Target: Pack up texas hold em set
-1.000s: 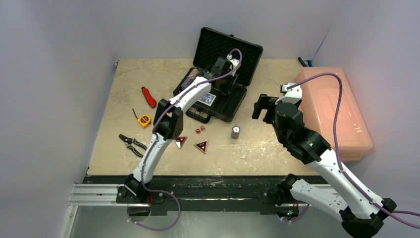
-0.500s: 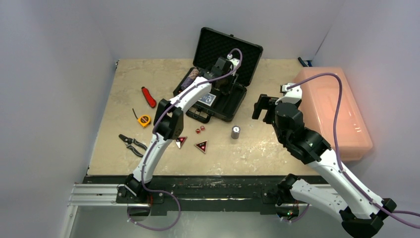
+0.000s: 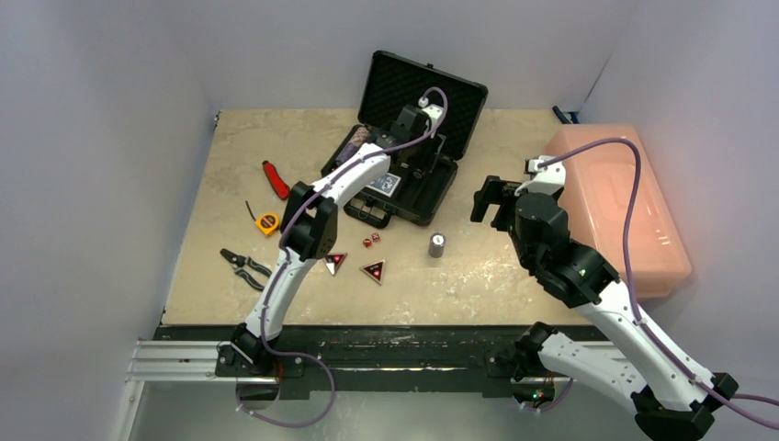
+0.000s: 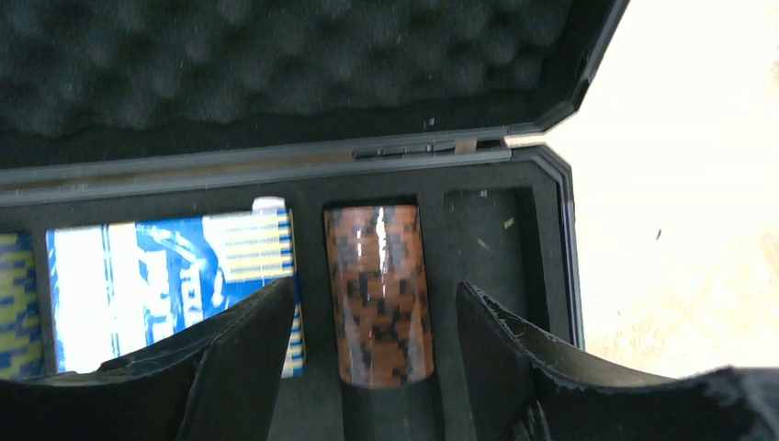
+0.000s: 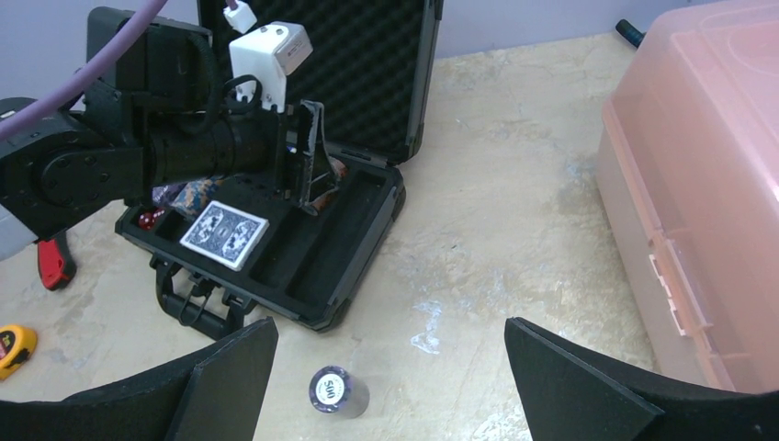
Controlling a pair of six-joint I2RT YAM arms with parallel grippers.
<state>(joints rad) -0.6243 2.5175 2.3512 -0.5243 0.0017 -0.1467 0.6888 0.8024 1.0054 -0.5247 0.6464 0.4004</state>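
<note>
Left hand (image 4: 372, 288) wide, straddling brown chip stack (image 4: 378, 294) seated in briefcase (image 5: 360, 265). Right hand (image 5: 390, 327) wide, empty, right of briefcase. In front, loose chip stack (image 3: 437, 244): a clumsy pinch could scatter it.

The black briefcase (image 3: 459, 110) stands open at the back of the counter (image 3: 496, 276), its foam-lined lid raised. In its tray, a mottled red-brown chip stack (image 4: 377, 294) lies in a slot beside a blue card deck (image 4: 165, 285). On the counter in front are an upright grey chip stack (image 3: 437, 244), two red dice (image 3: 366, 243) and two triangular red-black buttons (image 3: 374, 271).
</note>
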